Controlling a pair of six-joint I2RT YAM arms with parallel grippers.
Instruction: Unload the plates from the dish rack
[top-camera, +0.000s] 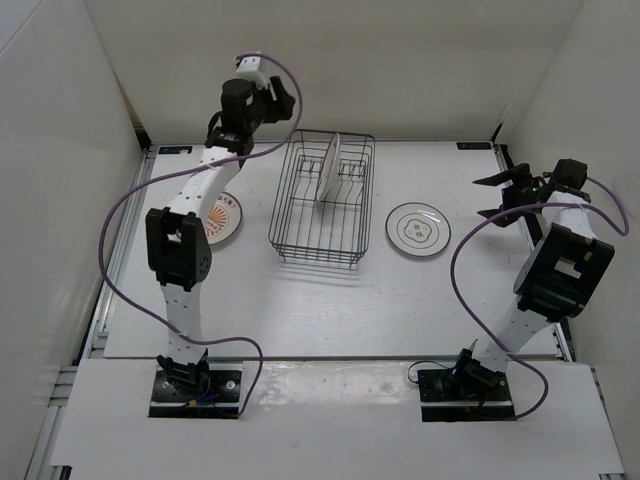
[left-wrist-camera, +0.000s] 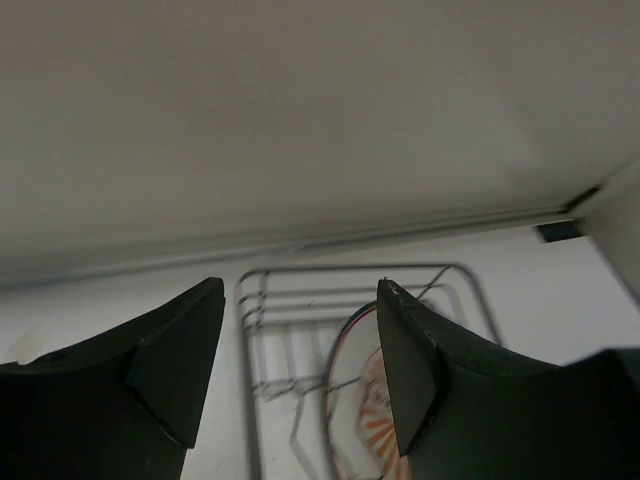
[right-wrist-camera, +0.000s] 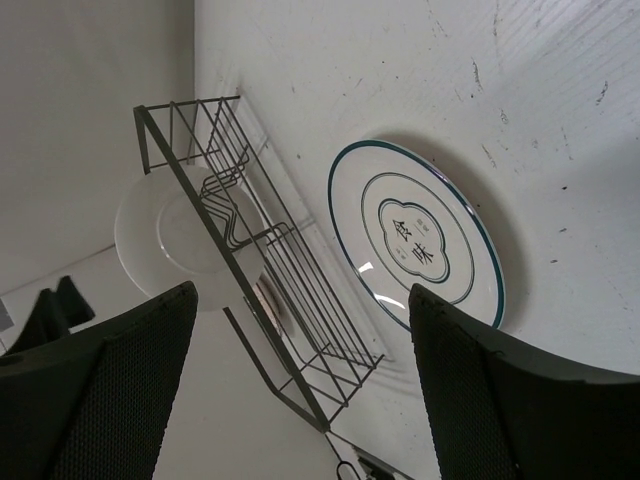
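1. While my left pincer (left-wrist-camera: 300, 290) hangs spread and empty above the rack (top-camera: 318, 250), one plate (top-camera: 328, 168) stands on edge inside.
2. My right pincer (right-wrist-camera: 302, 292) — spread, empty — is near the ringed plate (top-camera: 417, 229), flat on the bench (top-camera: 400, 300).
3. Orange plate (top-camera: 228, 215) lies left of the rack.

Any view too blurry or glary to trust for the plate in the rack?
Top external: evenly lit and sharp, the plate stands clear in the dish rack. Left wrist: dim, that plate looks soft. Right wrist: sharp, small glints on the ringed plate.
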